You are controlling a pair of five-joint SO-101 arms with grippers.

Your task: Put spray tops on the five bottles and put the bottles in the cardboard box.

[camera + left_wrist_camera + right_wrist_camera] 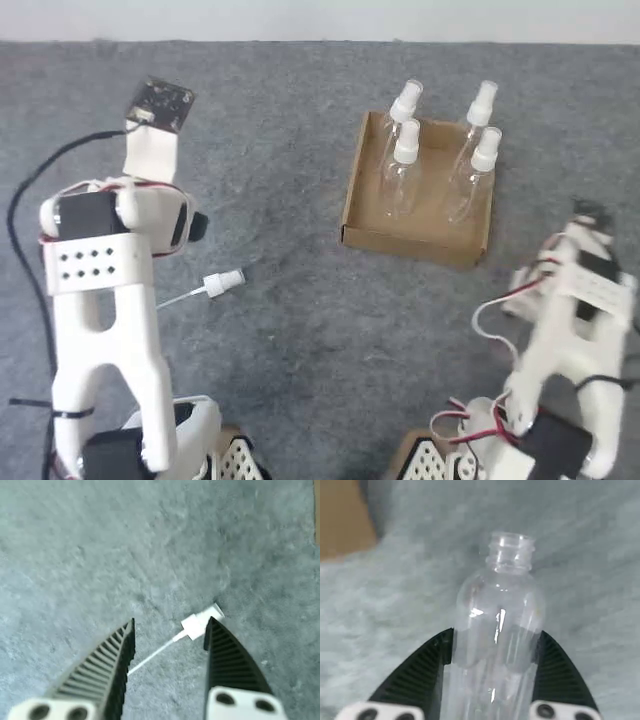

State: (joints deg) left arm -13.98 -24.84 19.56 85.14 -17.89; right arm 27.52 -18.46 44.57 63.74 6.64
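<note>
Overhead, a grey table (300, 120) carries a shallow cardboard box (410, 245) just right of the middle, and four bottles (400, 180) stand in it two by two, each already fitted with a white sprayer. One loose spray top (222, 283) lies on its side on the table, well apart from the box and just beside the left arm, its thin dip tube trailing toward that arm. In the left wrist camera the left pincer (171, 621) hangs above this spray top (200, 622) with its jaws spread, the white head showing at the tip of the right one and neither touching it, which looks like lining up to pick it up. In the right wrist camera the right pincer (495, 634) is clamped around the body of a fifth bottle (497, 600), which is clear with a bare threaded neck pointing away from the arm. Gripping low on the body probably keeps the neck free to receive the top. By this reading four bottles are done, and this last one needs its top before it goes in the box.
</note>
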